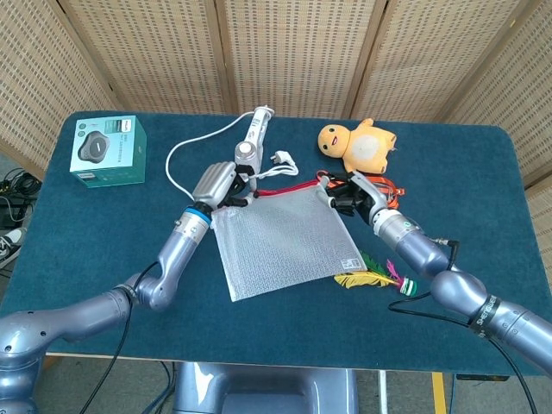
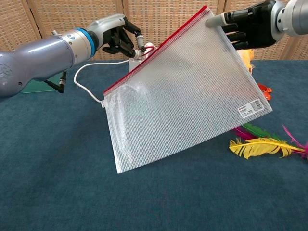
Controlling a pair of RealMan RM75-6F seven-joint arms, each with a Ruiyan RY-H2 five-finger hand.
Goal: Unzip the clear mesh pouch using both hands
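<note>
The clear mesh pouch (image 1: 285, 237) (image 2: 187, 101) is held up tilted over the blue table, and its lower corner touches the cloth. Its red zipper (image 1: 289, 188) (image 2: 163, 45) runs along the raised top edge. My left hand (image 1: 226, 181) (image 2: 120, 38) is at the left part of the zipper, with fingertips pinching what looks like the zipper pull (image 2: 143, 49). My right hand (image 1: 349, 194) (image 2: 248, 24) grips the pouch's top right corner at the zipper's end. The pouch's left corner hangs free below my left hand.
A green box (image 1: 108, 151) stands at the back left. A white device with a looping cable (image 1: 257, 129) lies behind the pouch, and a yellow plush duck (image 1: 358, 145) is at the back right. Coloured feathers (image 1: 371, 278) (image 2: 262, 144) lie right of the pouch.
</note>
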